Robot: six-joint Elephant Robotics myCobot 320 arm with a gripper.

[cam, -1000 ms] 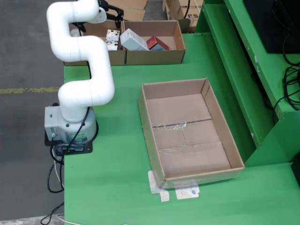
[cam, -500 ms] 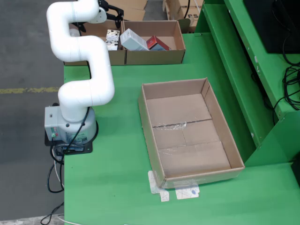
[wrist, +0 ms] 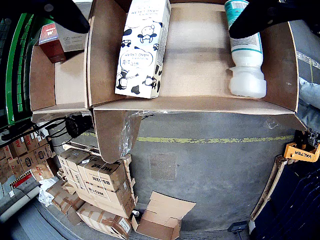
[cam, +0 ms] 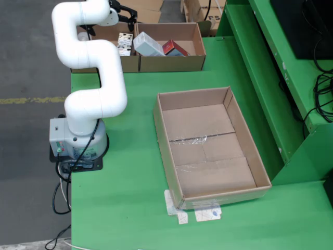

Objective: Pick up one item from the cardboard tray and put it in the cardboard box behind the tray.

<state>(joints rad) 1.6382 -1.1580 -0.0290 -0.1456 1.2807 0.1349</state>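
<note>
In the fixed view my gripper (cam: 125,13) hangs over the left of two small cardboard boxes (cam: 130,63) at the table's far edge. The wrist view looks down into that box (wrist: 195,65). In it lie a white carton with cow drawings (wrist: 142,47) and a white bottle with a teal label (wrist: 246,60). My gripper (wrist: 159,30) is open, its black fingers (wrist: 65,12) spread wide to either side of the carton, above it and holding nothing. The large cardboard tray (cam: 208,156) in the middle of the table holds no items.
The right small box (cam: 171,63) holds a grey box (cam: 148,44) and a red box (cam: 174,48); that red box (wrist: 50,42) also shows at the wrist view's left. A raised green ledge (cam: 260,67) runs along the table's right side. Stacked cartons (wrist: 100,190) stand on the floor beyond.
</note>
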